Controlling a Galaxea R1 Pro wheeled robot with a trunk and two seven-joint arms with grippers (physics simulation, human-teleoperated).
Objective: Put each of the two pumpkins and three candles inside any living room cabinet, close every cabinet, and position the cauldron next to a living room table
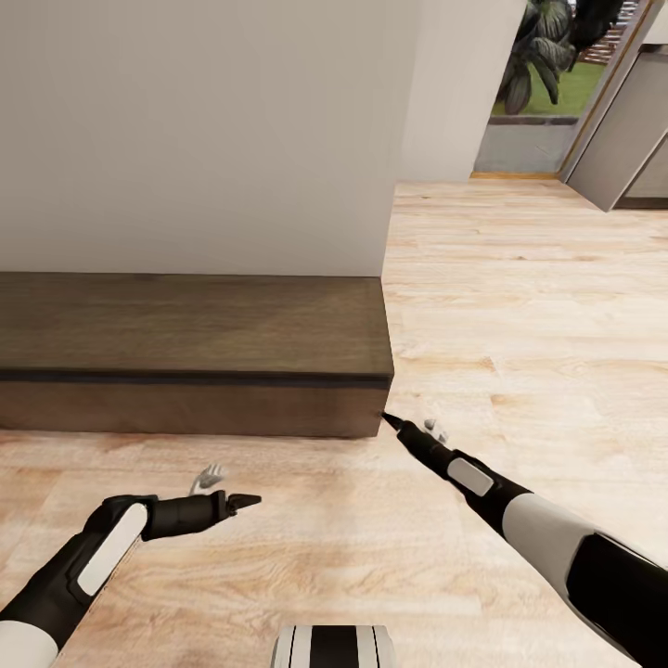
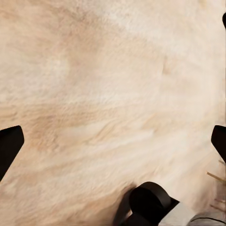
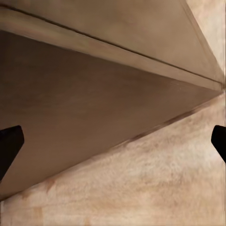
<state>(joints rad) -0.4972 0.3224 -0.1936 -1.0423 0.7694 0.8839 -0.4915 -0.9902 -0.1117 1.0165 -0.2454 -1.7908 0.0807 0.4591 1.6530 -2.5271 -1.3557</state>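
Nearest the head camera, at the bottom edge of its view, sits the striped top of the robot's own trunk (image 1: 334,647). Two arms reach out from there over the light wood plank floor (image 1: 520,306).

One left pincer (image 1: 243,502) hangs low over bare planks, pointing right, a little way short of the cabinet front. In the left wrist view its two dark fingertips (image 2: 9,148) sit at opposite edges with wide floor between them, so it is spread and grasps nothing.

One right pincer (image 1: 391,422) points toward the near right corner of the cabinet (image 1: 195,343), its tip just beside that corner; whether it touches cannot be told. In the right wrist view its two fingertips (image 3: 9,146) are likewise wide apart, released, with the cabinet's dark front panel (image 3: 80,108) and top edge ahead.

One cabinet is in view: a long low dark-brown unit against a pale wall (image 1: 186,130), its front shut. To the far right a doorway (image 1: 557,93) opens onto greenery.
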